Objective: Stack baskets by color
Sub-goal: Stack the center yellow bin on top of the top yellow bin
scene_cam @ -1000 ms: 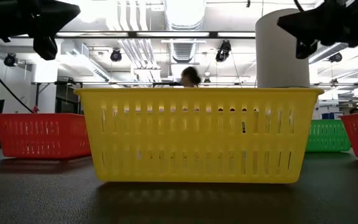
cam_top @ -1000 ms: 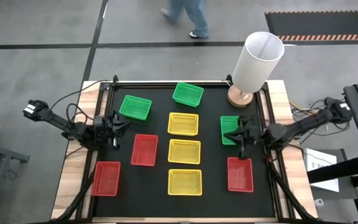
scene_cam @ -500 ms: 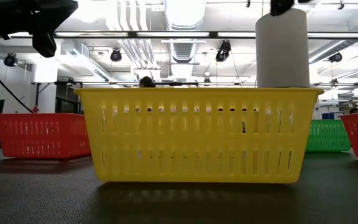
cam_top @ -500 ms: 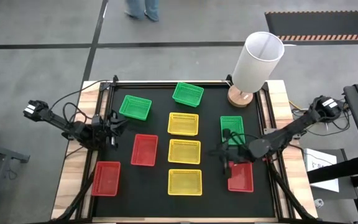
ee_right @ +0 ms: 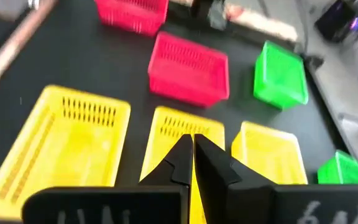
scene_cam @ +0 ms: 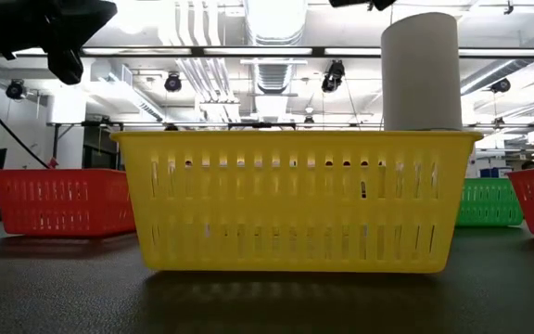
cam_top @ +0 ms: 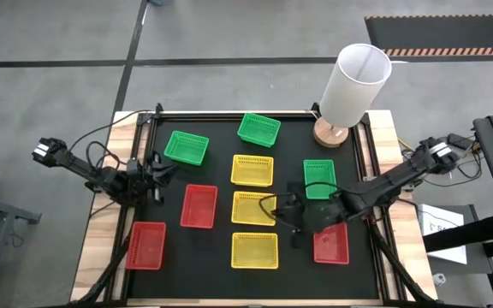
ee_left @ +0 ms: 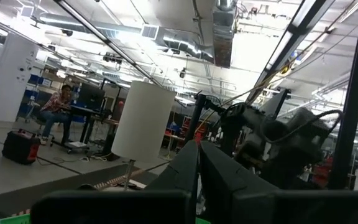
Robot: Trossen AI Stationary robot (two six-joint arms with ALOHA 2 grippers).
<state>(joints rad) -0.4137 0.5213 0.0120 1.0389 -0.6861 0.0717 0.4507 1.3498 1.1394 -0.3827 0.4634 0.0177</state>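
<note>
The right gripper [cam_top: 291, 214], closed and empty, has swung from the green basket [cam_top: 318, 178] toward the middle yellow basket [cam_top: 253, 208] just ahead, so yellow stacking probably begins.

A yellow basket [scene_cam: 295, 199] fills the foreground, red baskets [scene_cam: 61, 200] flanking.

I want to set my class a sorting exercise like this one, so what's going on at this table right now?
Nine baskets lie singly on the black table, none stacked yet. The right gripper, shut and empty, is reaching over toward the middle yellow basket in the centre column. The left gripper, also shut, waits at the left edge near a green basket and a red basket. A white cylinder stands at the far right corner.
</note>
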